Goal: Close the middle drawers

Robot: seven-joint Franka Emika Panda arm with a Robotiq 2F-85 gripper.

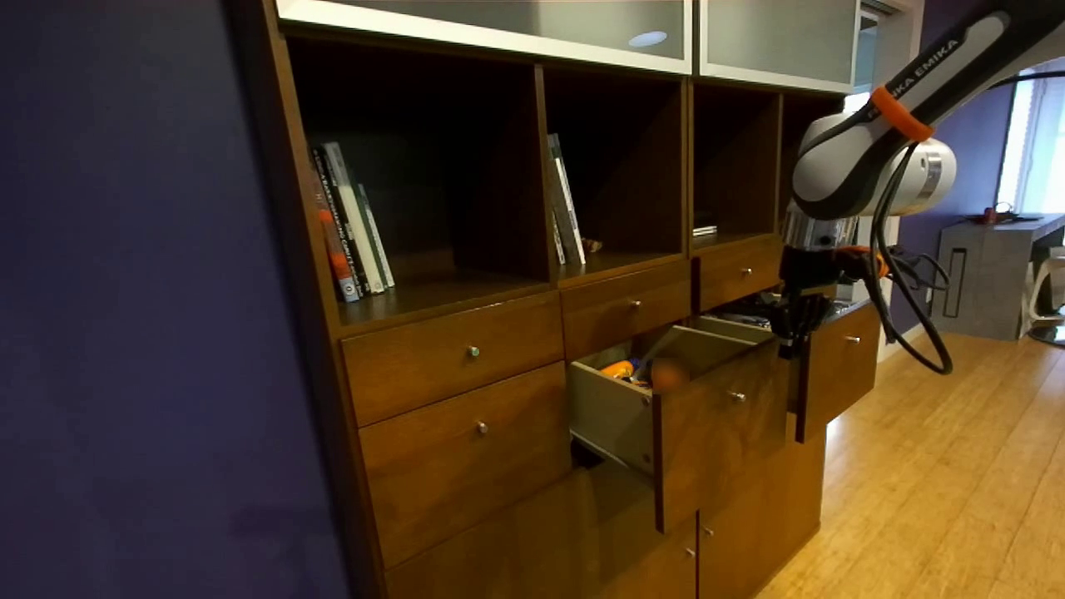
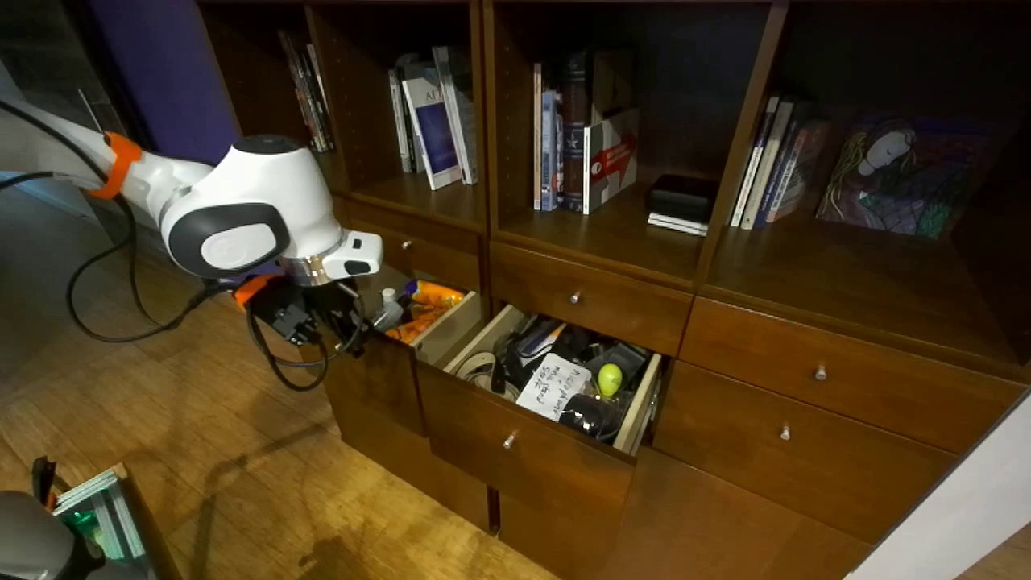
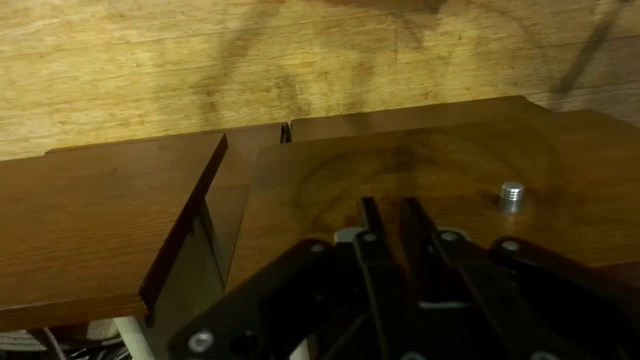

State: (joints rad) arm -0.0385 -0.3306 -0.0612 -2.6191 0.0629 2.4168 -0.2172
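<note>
Both middle drawers point(image 2: 536, 471) stand pulled out of the cabinet point(image 1: 545, 241). The pincer point(image 3: 388, 206) is slightly parted, grasping nothing, by one drawer's front; contact unconfirmed. Recommended: clench it, set it flat against that front near the knob point(image 3: 511, 198), then push slowly and straight until flush.

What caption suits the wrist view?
Slightly open gripper near a knobbed drawer front, another open drawer alongside, wooden floor beyond.

In an exterior view, glaring at two o'clock from a window point(image 1: 1036, 133), gloomy at nine along the wall point(image 1: 150, 333). In an exterior view, shadow-streaked at eight across the floor point(image 2: 242, 475). In the wrist view, brightest toward eleven, near-black at five over the gripper point(image 3: 389, 202).
</note>
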